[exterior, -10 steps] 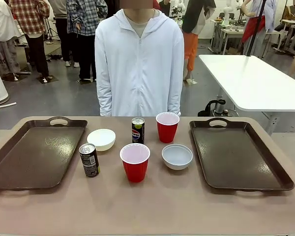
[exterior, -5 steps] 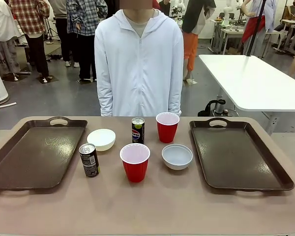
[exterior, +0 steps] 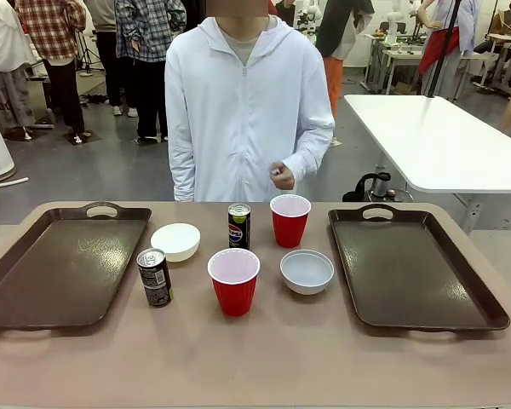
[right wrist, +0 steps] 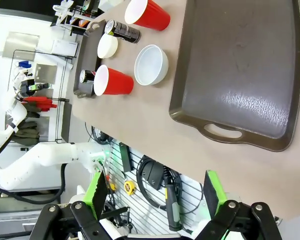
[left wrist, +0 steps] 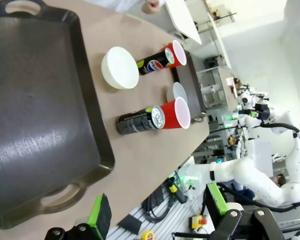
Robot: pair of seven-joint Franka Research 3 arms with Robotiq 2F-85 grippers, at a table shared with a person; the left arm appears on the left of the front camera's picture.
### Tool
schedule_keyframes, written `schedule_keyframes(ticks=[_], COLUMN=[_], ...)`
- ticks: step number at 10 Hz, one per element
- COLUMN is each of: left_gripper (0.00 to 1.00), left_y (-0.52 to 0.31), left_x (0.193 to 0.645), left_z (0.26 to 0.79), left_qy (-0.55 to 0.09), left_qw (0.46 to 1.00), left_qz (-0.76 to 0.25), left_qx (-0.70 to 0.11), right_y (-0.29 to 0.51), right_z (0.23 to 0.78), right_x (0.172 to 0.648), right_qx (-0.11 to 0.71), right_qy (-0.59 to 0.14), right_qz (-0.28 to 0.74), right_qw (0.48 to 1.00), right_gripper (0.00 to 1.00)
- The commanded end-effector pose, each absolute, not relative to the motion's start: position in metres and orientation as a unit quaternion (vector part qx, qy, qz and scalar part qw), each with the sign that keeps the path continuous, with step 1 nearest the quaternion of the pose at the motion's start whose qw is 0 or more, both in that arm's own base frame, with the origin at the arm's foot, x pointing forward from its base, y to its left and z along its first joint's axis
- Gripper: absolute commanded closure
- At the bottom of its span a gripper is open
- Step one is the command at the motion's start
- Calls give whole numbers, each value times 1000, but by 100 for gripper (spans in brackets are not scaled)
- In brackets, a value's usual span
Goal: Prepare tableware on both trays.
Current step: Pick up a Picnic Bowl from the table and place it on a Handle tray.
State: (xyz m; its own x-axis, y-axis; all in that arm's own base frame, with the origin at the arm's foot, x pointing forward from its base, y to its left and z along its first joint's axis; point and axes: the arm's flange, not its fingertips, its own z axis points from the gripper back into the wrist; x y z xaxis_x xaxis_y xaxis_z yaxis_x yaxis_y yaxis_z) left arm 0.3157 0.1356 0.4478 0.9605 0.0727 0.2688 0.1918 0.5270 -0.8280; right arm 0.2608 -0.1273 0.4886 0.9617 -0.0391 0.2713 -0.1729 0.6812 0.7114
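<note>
- Front view: the left tray (exterior: 34, 281) at 9 o'clock and the right tray (exterior: 409, 273) at 3 are bare. Cups (exterior: 233, 281), bowls (exterior: 307, 271) and cans (exterior: 155, 277) are grouped mid-worktop (exterior: 264, 358). "Pepsi" is read on the far can (exterior: 239, 226). A first pick is judged due.
- Left wrist view: the left jaws are spread wide and empty, with the left tray (left wrist: 35, 100) at 10 o'clock.
- Right wrist view: the right jaws are spread wide and empty, with the right tray (right wrist: 240, 65) at 1 o'clock.

Bright even overhead light, faint shadow under red plastic cup (exterior: 234, 281), pale sheen on dark brown rectangular plastic tray (right wrist: 240, 70), wrist views bowed at edges.
</note>
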Motion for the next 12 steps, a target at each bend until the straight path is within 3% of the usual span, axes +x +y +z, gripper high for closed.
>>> schedule_keyframes(ticks=[1, 6, 8, 12], left_gripper=[0, 0, 0, 0], left_y=[134, 136, 90, -25], left_x=[317, 316, 338, 428], left_z=[448, 448, 492, 564], left_qy=[-138, -136, -168, -154], left_qw=[858, 863, 922, 982], left_qz=[-35, -34, -17, -18], left_qx=[-493, -485, -347, -105], right_y=[-127, -127, -127, -127], right_z=[488, 488, 488, 488], right_x=[261, 261, 261, 261], right_qx=[405, 405, 405, 405], right_qy=[-134, -134, -134, -134], right_qz=[38, 38, 38, 38], right_qw=[904, 904, 904, 904], right_gripper=[0, 0, 0, 0])
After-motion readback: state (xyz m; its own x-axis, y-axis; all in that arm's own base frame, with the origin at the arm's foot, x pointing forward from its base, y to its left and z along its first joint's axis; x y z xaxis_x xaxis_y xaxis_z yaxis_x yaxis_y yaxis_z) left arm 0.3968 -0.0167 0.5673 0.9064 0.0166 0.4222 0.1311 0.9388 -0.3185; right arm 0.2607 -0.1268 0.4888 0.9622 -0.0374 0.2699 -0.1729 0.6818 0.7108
